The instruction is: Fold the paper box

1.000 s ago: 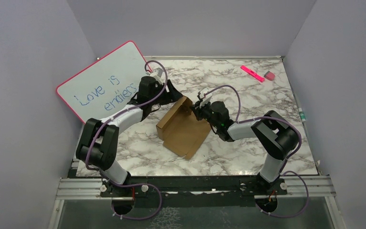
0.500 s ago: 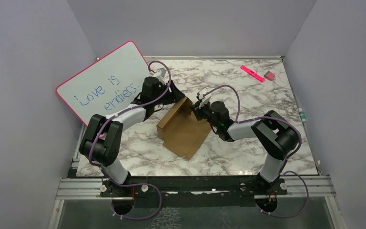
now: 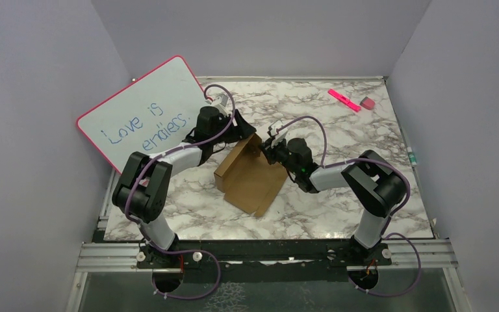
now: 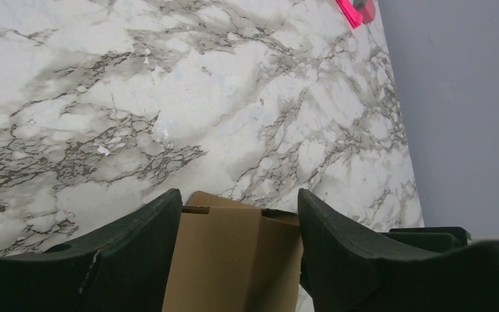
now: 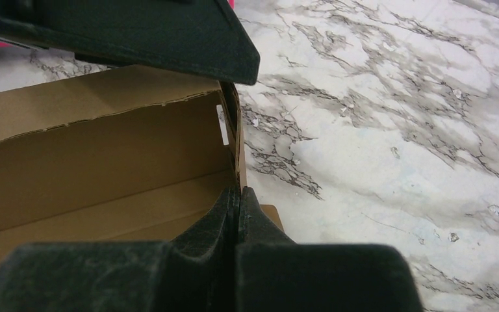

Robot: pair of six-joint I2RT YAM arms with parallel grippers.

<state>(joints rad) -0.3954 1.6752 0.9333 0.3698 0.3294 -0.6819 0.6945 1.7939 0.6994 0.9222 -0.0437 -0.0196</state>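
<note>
- The table (image 3: pixel 338 130) has a white top veined with grey marbling, and plain lilac walls close it in on three sides
- The paper box (image 3: pixel 250 182) lies near the middle of the top: brown card, open, base flat on the marble, with one long wall raised on its 10 o'clock side
- A pink-framed whiteboard (image 3: pixel 143 110) stands tilted at 10 o'clock over the table's left border, with "Love is endless" written on it in blue
- A pink marker (image 3: pixel 344 100) lies at 2 o'clock, near the far right corner
- A small pinkish-grey eraser (image 3: pixel 368 103) sits just beside the marker, at its 3 o'clock
</note>
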